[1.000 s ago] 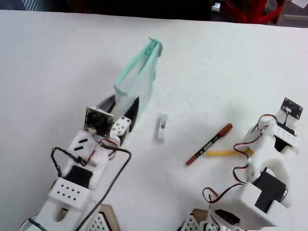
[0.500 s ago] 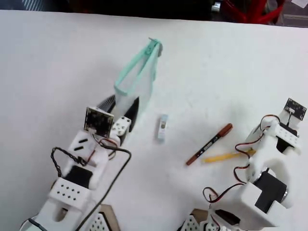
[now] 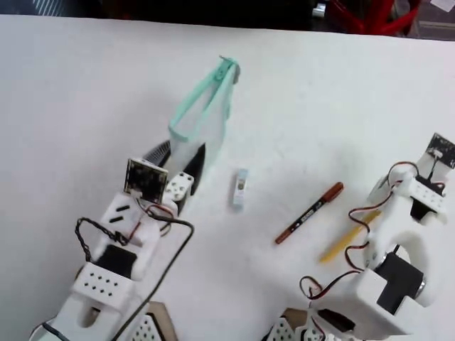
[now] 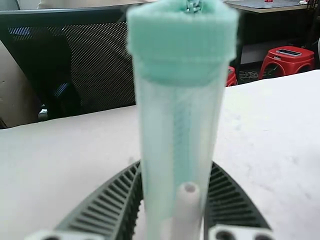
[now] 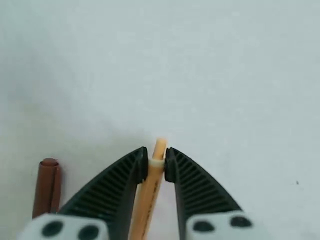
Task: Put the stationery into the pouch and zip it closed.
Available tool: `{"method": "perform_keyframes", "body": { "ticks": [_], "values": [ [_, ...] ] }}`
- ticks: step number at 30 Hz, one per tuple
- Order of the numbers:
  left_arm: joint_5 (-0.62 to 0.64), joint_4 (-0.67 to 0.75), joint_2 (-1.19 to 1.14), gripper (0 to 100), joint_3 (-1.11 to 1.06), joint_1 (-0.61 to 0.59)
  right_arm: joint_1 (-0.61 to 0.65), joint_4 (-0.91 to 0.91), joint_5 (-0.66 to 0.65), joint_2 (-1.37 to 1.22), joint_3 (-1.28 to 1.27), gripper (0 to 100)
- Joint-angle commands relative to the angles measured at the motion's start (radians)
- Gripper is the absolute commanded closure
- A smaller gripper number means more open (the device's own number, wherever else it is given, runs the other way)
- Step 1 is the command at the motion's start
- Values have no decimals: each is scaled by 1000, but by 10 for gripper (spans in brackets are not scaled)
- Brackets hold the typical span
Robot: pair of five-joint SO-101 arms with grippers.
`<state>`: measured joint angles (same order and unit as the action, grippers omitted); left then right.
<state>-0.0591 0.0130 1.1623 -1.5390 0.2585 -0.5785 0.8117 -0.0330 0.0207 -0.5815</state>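
The right gripper (image 5: 156,154) is closed tight on the yellow pencil (image 3: 340,243); the left gripper (image 4: 175,175) pinches the green pouch (image 4: 180,100)

Table (image 3: 85,85) contents, high view. The pouch (image 3: 202,117) stood on edge left of centre, running from the far side toward the left arm, with its near end pinched in the left gripper (image 4: 175,172). A small block (image 3: 240,188) lay just right of that near end, apart from it. The marker (image 3: 310,213) lay slantwise farther right. The pencil (image 3: 348,240) was nearer and right of the marker, not touching, with one end clamped in the right gripper (image 5: 156,156).
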Motion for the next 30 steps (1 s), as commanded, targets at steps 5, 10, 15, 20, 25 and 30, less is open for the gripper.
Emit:
{"method": "perform_keyframes", "body": {
  "ticks": [5,10,15,20,25,30],
  "values": [
    [-9,15,8,826,0,8,15,128,8,245,152,981],
    [-9,15,8,825,0,8,33,130,8,409,155,981],
    [-9,15,8,824,0,8,125,133,8,582,155,981],
    [-9,15,8,824,0,8,260,133,8,785,155,981],
    [-9,15,8,824,0,8,418,130,0,1010,157,981],
    [-9,17,8,824,0,8,572,102,6,1214,155,981]
  ]
}}
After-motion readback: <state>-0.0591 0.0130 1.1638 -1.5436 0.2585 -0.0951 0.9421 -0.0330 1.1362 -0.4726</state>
